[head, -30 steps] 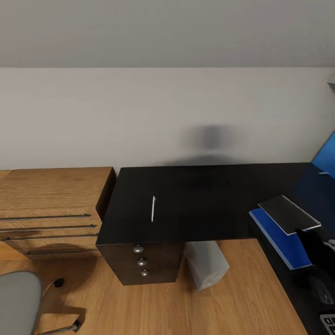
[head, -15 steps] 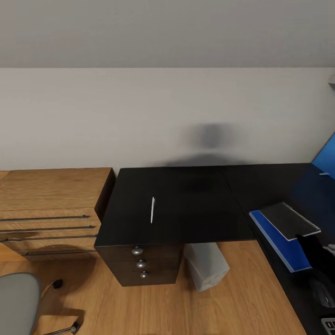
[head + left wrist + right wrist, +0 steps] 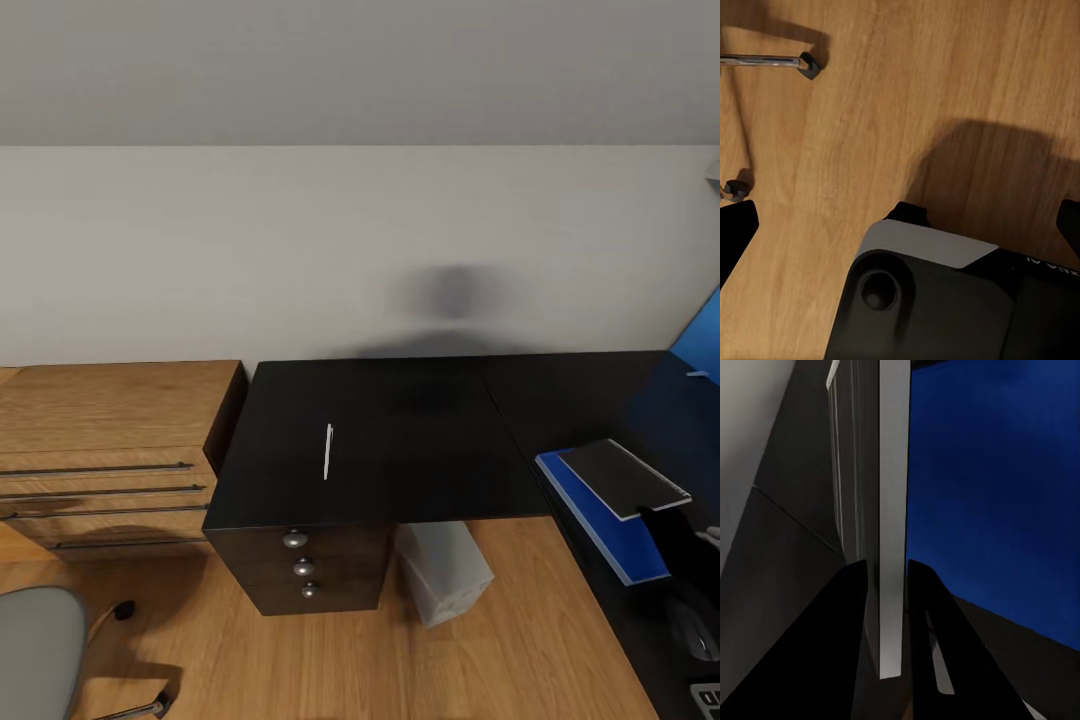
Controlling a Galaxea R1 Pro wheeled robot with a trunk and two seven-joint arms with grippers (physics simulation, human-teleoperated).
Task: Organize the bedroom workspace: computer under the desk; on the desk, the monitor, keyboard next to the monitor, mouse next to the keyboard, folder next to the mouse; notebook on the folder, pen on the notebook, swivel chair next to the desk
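A white pen (image 3: 327,450) lies on the black desk (image 3: 400,440). At the desk's right, the grey notebook (image 3: 622,477) hovers just above the blue folder (image 3: 600,515), with my right gripper (image 3: 660,517) shut on its near edge. The right wrist view shows the fingers (image 3: 847,607) pinching the notebook's thin edge (image 3: 891,510) over the folder (image 3: 997,480). The mouse (image 3: 690,627) and a keyboard corner (image 3: 706,694) sit nearer me, and the blue monitor (image 3: 700,340) stands at the far right. The computer (image 3: 445,570) stands under the desk. My left gripper (image 3: 904,221) hangs open over the floor.
A wooden dresser (image 3: 110,450) adjoins the desk's left end. The grey swivel chair seat (image 3: 35,650) is at the lower left, its base legs (image 3: 765,61) on the wooden floor. The desk's drawer unit (image 3: 300,565) stands beside the computer.
The notebook has come down closer to the folder in my right gripper. The view shifted slightly; the pen and other things stay put.
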